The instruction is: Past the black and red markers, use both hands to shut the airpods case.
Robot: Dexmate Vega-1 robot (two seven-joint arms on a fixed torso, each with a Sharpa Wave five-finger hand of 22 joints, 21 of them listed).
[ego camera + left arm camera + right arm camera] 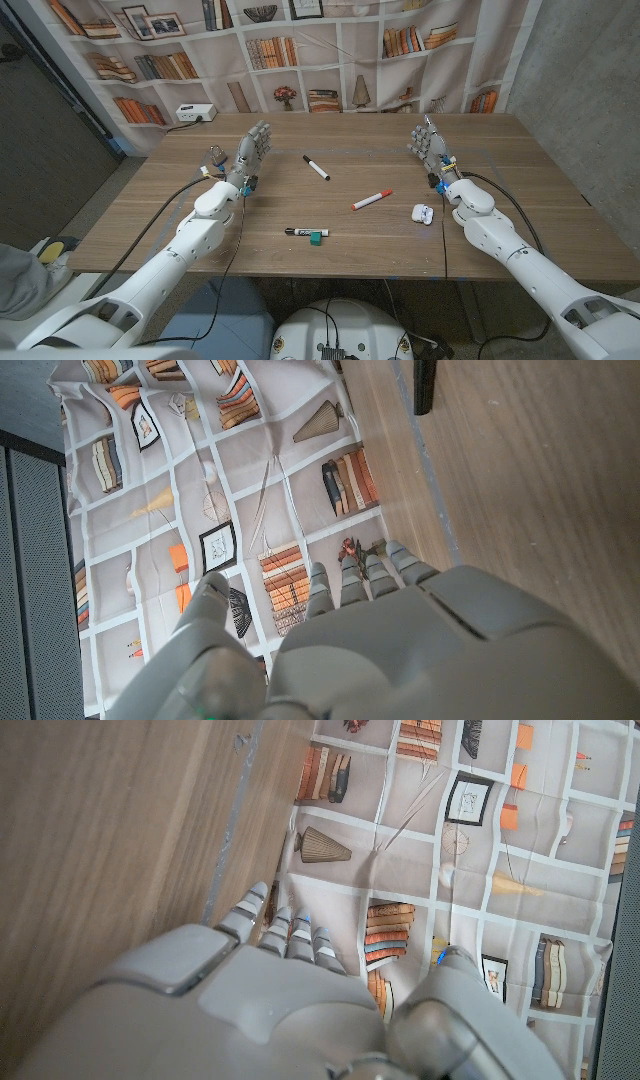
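The white airpods case [422, 212] lies on the wooden table [500, 240] near its front right, lid seemingly up. A red marker [372, 200] lies to its left, and a black marker [317, 168] lies farther back at the middle. My right hand [430, 145] is held level behind the case, fingers spread, holding nothing. My left hand [250, 150] is held the same way at the left, well away from the case. In the left wrist view the back of the left hand [400, 650] points at the backdrop, with the black marker's end [425, 385] on the table. The right hand [270, 1010] likewise holds nothing.
A second black marker [300, 231] with a teal block beside it lies near the front middle. A white power box [190, 113] sits at the far left corner. A printed bookshelf backdrop [330, 50] hangs behind the table. Cables run along both arms.
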